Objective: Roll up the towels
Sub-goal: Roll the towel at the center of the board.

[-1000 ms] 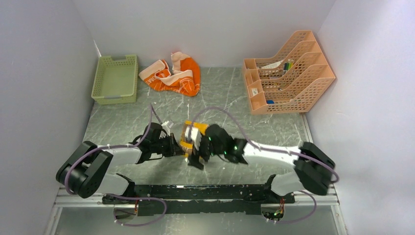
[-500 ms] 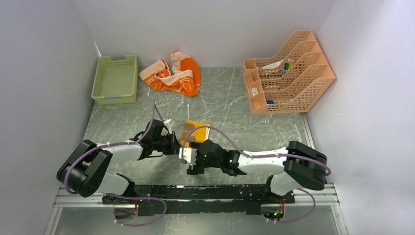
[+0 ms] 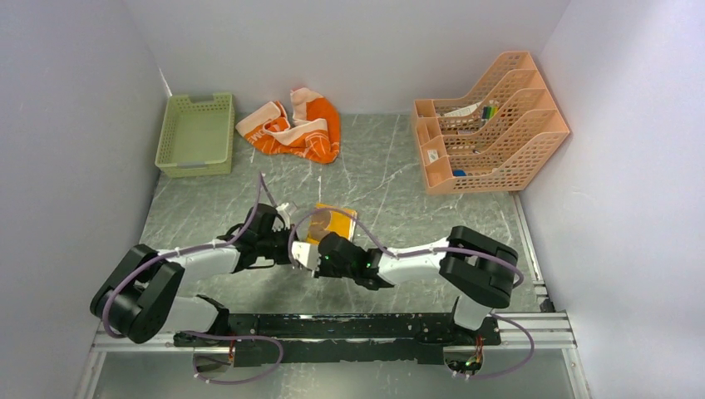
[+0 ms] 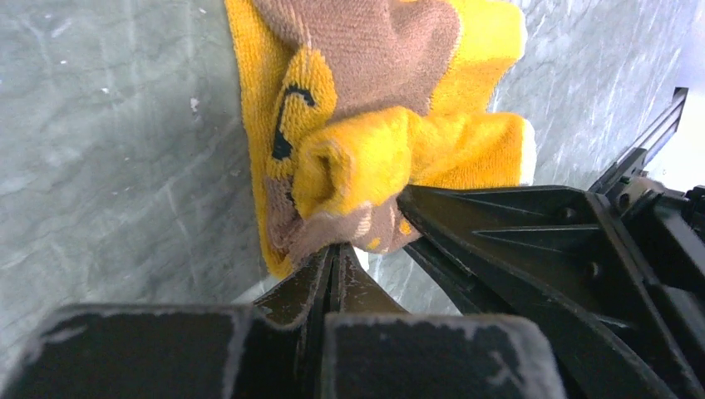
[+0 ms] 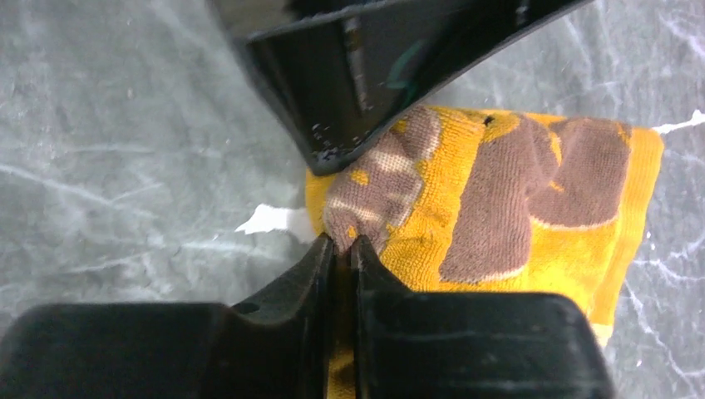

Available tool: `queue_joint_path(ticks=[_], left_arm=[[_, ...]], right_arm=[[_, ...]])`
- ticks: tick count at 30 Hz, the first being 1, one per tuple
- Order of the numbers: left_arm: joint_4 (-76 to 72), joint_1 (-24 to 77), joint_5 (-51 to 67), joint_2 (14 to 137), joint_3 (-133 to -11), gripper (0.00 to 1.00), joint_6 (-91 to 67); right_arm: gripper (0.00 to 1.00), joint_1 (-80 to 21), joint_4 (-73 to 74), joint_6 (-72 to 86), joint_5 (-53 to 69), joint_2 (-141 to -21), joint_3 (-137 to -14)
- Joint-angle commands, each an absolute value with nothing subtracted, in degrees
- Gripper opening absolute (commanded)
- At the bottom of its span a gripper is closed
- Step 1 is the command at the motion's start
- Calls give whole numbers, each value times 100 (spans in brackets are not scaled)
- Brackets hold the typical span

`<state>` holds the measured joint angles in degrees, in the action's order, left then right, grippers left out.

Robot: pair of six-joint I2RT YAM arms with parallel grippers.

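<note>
The mustard-yellow towel (image 3: pixel 333 222) with a brown print lies partly folded on the table in front of both arms. My left gripper (image 4: pixel 337 248) is shut on its near edge, where the cloth bunches into a fold (image 4: pixel 366 158). My right gripper (image 5: pixel 342 241) is shut on the same towel (image 5: pixel 515 191), pinching brown fabric right beside the left gripper's fingers (image 5: pixel 357 75). From above, both grippers, left (image 3: pixel 293 249) and right (image 3: pixel 313 256), meet at the towel's near-left corner. The orange towel (image 3: pixel 295 126) lies crumpled at the back.
A green mesh basket (image 3: pixel 197 133) stands at the back left beside the orange towel. A peach file rack (image 3: pixel 490 125) holding small items stands at the back right. Grey side walls close in the marbled table (image 3: pixel 416 191).
My right gripper has swung left and down to the yellow towel's near-left corner and shut on it. The towel lies much as before, its near edge still bunched at the grippers. The left gripper has stayed shut.
</note>
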<state>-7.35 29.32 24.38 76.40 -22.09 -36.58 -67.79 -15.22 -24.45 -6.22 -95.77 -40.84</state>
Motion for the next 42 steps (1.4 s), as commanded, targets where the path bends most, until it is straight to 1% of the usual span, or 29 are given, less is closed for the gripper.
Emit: queue_joint_path(ticks=[1, 4, 7, 10, 12, 15, 19, 24, 27, 33, 37, 40, 42], left_arm=[[-327, 2845, 2192, 7245, -2371, 7, -3515], [-162, 2815, 2248, 6732, -2462, 7, -3526], [198, 2808, 2180, 6215, -2645, 9, -3451], [575, 2803, 2107, 5722, -2799, 10, -3388], [763, 2804, 2119, 5508, -2854, 11, -3374], [837, 2801, 2248, 5336, -2846, 12, -3372], [571, 2808, 2502, 5328, -2684, 13, -3445], [237, 2830, 2622, 5540, -2608, 13, -3464], [87, 2839, 2540, 5793, -2644, 13, -3404], [-49, 2834, 2184, 6539, -2858, 12, -3222], [-496, 2838, 2243, 7143, -2894, 11, -3217], [-758, 2832, 2158, 7587, -2945, 10, -3189], [-827, 2831, 2036, 7895, -3053, 9, -3110]], right_arm=[[0, -6491, -613, -1570, -15, -9785, -4709], [0, -6320, -273, -1019, 907, -9767, -4908], [0, -6115, -541, -253, 1617, -9416, -4671], [0, -5613, -726, 696, 2258, -9039, -4523], [0, -5170, -636, 1287, 2708, -8996, -4573], [0, -4665, -394, 1898, 3491, -9270, -4833], [0, -4444, -142, 2082, 4325, -9970, -5367], [0, -4140, -239, 2321, 4895, -10758, -5697], [0, -4009, -450, 2348, 4987, -11016, -5700], [0, -3796, -268, 2181, 4902, -11223, -6084], [0, -3659, -468, 2300, 5051, -11383, -6036], [0, -3565, -805, 2504, 5222, -11460, -5878], [0, -3568, -778, 2432, 5194, -11450, -5860]])
